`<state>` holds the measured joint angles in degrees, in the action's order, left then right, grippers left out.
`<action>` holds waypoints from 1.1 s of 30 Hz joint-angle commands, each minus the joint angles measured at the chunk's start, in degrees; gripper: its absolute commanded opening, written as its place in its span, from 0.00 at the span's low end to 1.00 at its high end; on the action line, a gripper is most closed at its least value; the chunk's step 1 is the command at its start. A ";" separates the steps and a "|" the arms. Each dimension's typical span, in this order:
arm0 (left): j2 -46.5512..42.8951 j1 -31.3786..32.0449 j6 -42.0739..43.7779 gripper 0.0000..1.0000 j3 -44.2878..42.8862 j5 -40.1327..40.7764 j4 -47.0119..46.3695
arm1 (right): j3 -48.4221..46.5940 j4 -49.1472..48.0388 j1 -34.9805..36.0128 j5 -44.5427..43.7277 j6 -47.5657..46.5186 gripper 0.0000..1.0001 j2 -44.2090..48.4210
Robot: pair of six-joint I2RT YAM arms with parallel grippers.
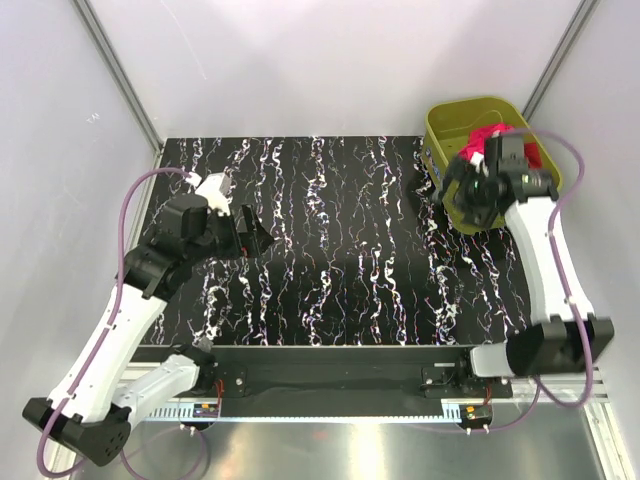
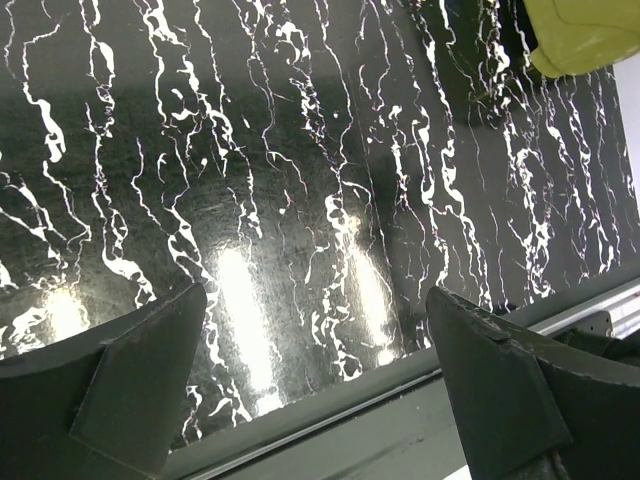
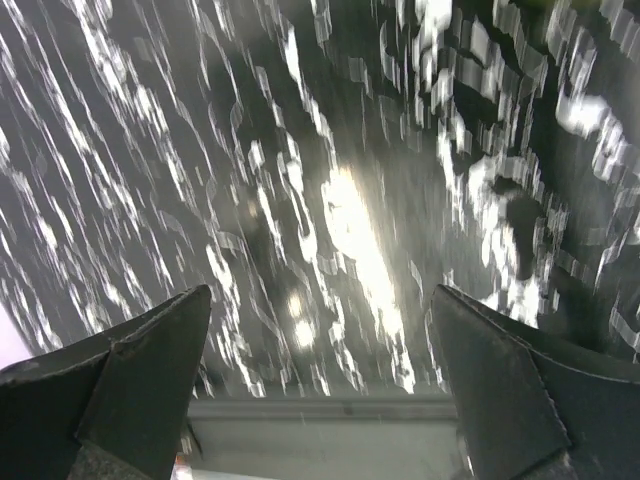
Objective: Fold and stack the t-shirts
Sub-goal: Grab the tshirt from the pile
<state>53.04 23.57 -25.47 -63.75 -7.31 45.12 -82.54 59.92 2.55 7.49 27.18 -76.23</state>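
1. The crumpled red and magenta cloth t-shirts (image 1: 486,134) lie bunched inside the olive-green plastic tub (image 1: 478,104), at the upper right of the overhead view.
2. The right gripper (image 1: 466,197) hangs by the tub's lower-left edge, jaws spread and holding nothing.
3. The left gripper (image 1: 252,238) sits left of centre over the black white-veined marbled table (image 1: 350,260), jaws released and empty.

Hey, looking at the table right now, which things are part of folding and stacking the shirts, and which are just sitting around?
For the job: red and pink t-shirts, bunched in the olive-green tub; left gripper and right gripper, both open, empty.

Just there: that tub; the black marbled table.
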 commanded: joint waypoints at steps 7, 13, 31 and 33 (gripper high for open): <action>-7.50 -0.02 5.34 0.99 0.02 -4.37 0.93 | -49.92 2.66 -12.56 -13.54 3.50 0.87 -30.42; -12.69 -0.02 6.84 0.99 2.48 -6.13 0.76 | -62.04 -1.82 -19.24 -19.62 -2.12 0.82 -46.37; -7.34 -0.02 8.86 0.99 0.90 -8.33 -0.74 | -56.05 -7.98 -20.91 -21.11 -12.33 0.43 -55.17; -6.89 -0.02 8.60 0.99 0.29 -8.68 -0.56 | -57.55 -8.07 -21.00 -21.02 -11.54 0.25 -55.61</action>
<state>46.37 23.57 -17.52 -60.99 -13.80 46.89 -135.96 54.68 -18.39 -11.51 16.10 -131.04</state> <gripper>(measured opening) 0.987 0.303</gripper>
